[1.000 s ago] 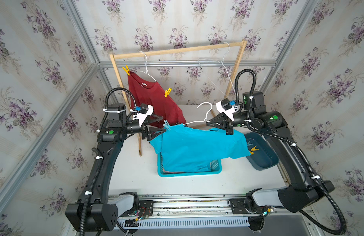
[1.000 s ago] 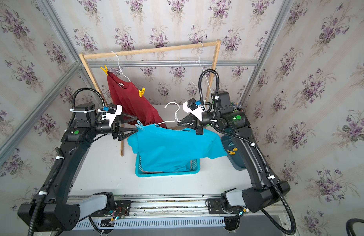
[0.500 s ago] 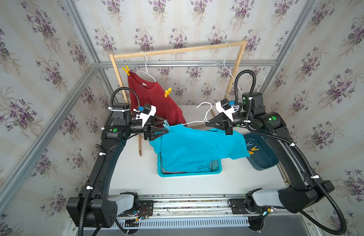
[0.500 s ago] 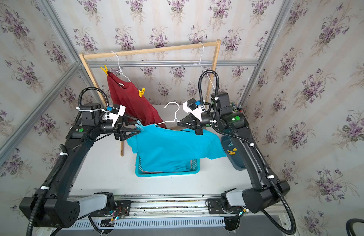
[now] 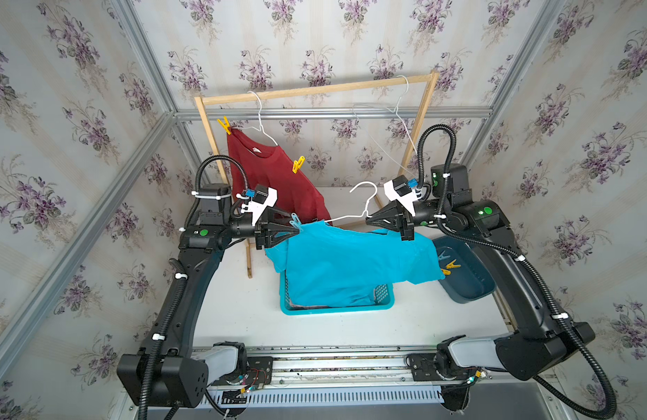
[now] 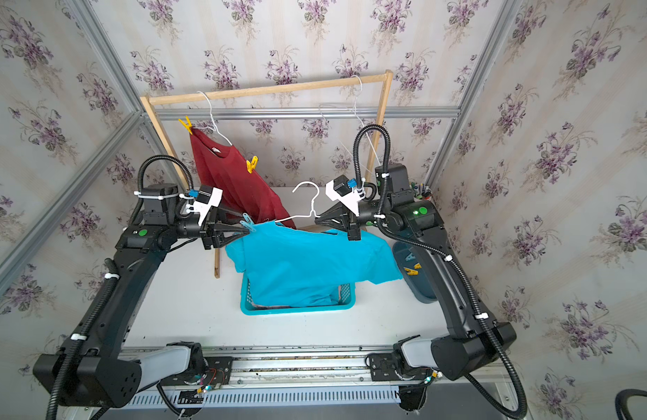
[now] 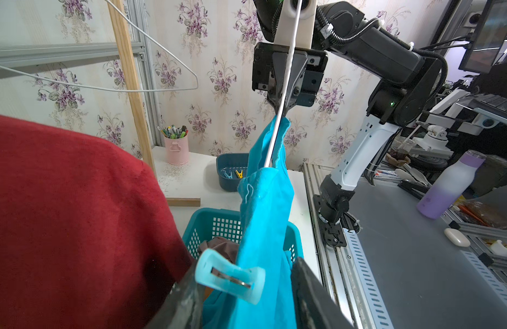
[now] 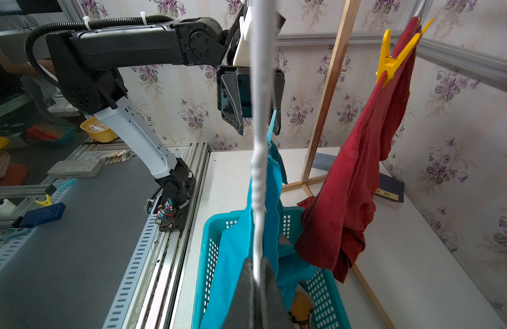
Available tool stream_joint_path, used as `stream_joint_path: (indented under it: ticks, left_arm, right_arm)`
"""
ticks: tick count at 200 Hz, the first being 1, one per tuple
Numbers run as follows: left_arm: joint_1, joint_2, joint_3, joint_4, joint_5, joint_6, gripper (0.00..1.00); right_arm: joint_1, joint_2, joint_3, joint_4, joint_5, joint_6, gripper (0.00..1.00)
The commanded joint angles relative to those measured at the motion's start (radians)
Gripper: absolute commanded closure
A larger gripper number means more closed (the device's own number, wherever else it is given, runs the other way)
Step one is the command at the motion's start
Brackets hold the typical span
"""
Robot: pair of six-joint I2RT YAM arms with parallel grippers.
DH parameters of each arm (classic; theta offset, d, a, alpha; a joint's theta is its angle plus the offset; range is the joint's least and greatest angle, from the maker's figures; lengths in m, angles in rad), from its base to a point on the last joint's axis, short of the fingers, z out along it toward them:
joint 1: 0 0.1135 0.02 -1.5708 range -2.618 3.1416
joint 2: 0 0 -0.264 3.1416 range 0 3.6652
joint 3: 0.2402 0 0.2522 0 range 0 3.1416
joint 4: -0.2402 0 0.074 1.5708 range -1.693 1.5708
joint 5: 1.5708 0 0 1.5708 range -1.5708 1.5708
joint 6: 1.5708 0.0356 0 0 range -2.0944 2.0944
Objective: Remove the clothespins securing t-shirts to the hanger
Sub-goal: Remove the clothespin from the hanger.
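A turquoise t-shirt [image 5: 351,262] hangs on a white wire hanger [image 5: 362,203] over the basket. My right gripper [image 5: 367,217] is shut on that hanger's wire [image 8: 258,199]. A light blue clothespin [image 7: 229,280] pins the shirt's shoulder. My left gripper [image 7: 243,267] stands open around it, one finger [image 7: 183,299] against the pin and shirt cloth between the pin and the other finger. In both top views the pin [image 6: 247,220] sits at the left gripper's tips. A dark red t-shirt [image 5: 274,178] hangs on the rack behind, held by two yellow clothespins [image 5: 224,124] [image 5: 298,164].
A teal basket [image 5: 336,311] under the shirt holds dusty pink cloth [image 7: 218,246]. A dark blue bin [image 5: 467,283] at the right holds loose clothespins [image 5: 451,267]. The wooden rack [image 5: 314,89] also carries an empty wire hanger [image 5: 398,120]. A pink cup of pens [image 7: 176,148] stands at the back.
My left gripper has stayed at the shirt's shoulder and its jaws have narrowed around the light blue clothespin. The right arm and the hanger have stayed put.
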Motion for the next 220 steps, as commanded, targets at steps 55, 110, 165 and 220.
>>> stream_joint_path:
  ticks: [55, 110, 165, 220]
  left_arm:
    - [-0.001, 0.007, 0.011, 0.006, 0.038, 0.018, 0.39]
    - [-0.001, 0.011, 0.019, 0.006, 0.077, 0.015, 0.44]
    - [-0.001, 0.012, 0.007, 0.005, 0.088, 0.016, 0.64]
    - [-0.002, 0.010, 0.015, 0.006, 0.081, 0.007, 0.84]
  right_arm:
    - [0.000, 0.005, 0.007, 0.021, -0.083, -0.001, 1.00]
    - [-0.001, 0.017, 0.007, 0.014, -0.082, 0.001, 1.00]
    - [0.000, 0.012, 0.010, 0.022, -0.081, 0.003, 1.00]
    - [0.000, 0.012, 0.006, 0.018, -0.072, 0.004, 1.00]
